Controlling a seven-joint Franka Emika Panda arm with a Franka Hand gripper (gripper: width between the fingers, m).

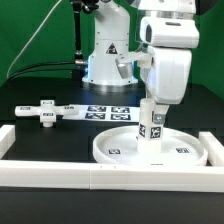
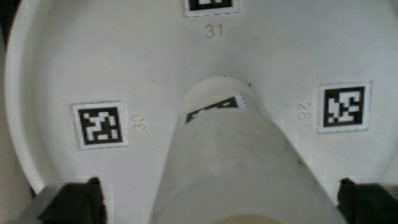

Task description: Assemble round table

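The large white rimmed disc (image 1: 113, 150) lies flat at the front of the table and fills the wrist view (image 2: 63, 80) with its tags. The short cylinder leg (image 1: 152, 124) stands upright on the disc's middle. In the wrist view the leg (image 2: 240, 150) runs down from between the jaws to the disc. My gripper (image 1: 152, 104) is open around the leg's upper end, with a dark fingertip (image 2: 75, 205) on either side of it. The cross-shaped piece (image 1: 42, 112) lies flat at the exterior view's left, apart from the gripper.
The marker board (image 1: 108, 112) lies behind the disc in front of the robot base (image 1: 108, 62). A long white border rail (image 1: 60, 172) runs along the front, with a short one at the exterior view's left (image 1: 8, 138).
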